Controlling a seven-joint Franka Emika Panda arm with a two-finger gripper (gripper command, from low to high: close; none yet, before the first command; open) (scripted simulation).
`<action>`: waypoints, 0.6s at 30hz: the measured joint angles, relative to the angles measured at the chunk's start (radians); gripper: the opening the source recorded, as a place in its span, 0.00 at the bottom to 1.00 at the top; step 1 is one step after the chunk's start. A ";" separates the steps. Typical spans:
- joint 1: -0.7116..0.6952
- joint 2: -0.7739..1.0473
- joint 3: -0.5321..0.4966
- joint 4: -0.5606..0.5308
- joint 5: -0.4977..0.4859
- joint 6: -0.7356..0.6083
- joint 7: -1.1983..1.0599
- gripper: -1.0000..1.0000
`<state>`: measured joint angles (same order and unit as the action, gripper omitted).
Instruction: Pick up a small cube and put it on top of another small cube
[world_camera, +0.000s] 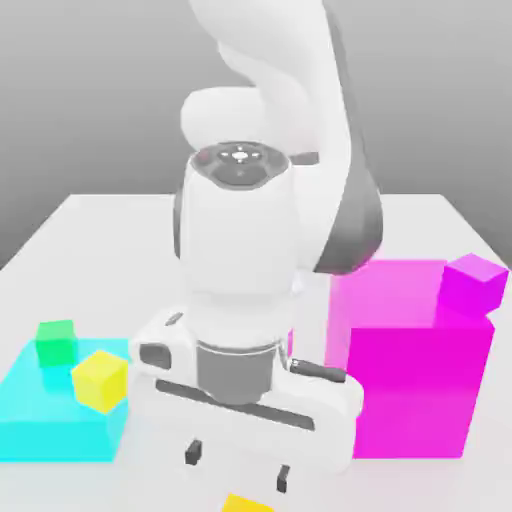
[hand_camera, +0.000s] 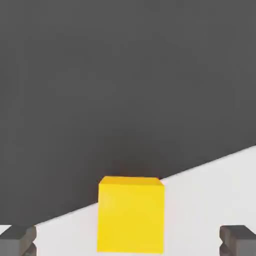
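Observation:
A small golden-yellow cube (world_camera: 245, 503) rests on the white table at the near edge of the exterior view. My gripper (world_camera: 238, 465) hangs just above it, open, its two dark fingertips (world_camera: 193, 452) spread wide and holding nothing. In the hand view the same cube (hand_camera: 131, 215) lies on the table centred between the fingertips (hand_camera: 17, 240), near the table's edge. A paler lemon-yellow small cube (world_camera: 100, 379) and a small green cube (world_camera: 56, 342) sit on a cyan slab at the exterior view's left.
The cyan slab (world_camera: 40, 420) is low and flat. A tall magenta block (world_camera: 410, 380) stands at the exterior view's right with a small purple-magenta cube (world_camera: 474, 283) on its top corner. The arm's white body hides the table's middle.

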<state>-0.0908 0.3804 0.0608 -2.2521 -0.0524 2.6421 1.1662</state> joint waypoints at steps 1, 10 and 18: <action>0.002 0.036 -0.003 0.006 -0.001 0.025 0.003 0.50; 0.010 0.151 -0.013 0.029 -0.011 0.113 0.013 0.00; -0.038 -0.087 -0.059 -0.058 0.018 -0.040 0.061 0.00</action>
<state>-0.1291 0.2933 0.0014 -2.3105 -0.0346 2.6024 1.2276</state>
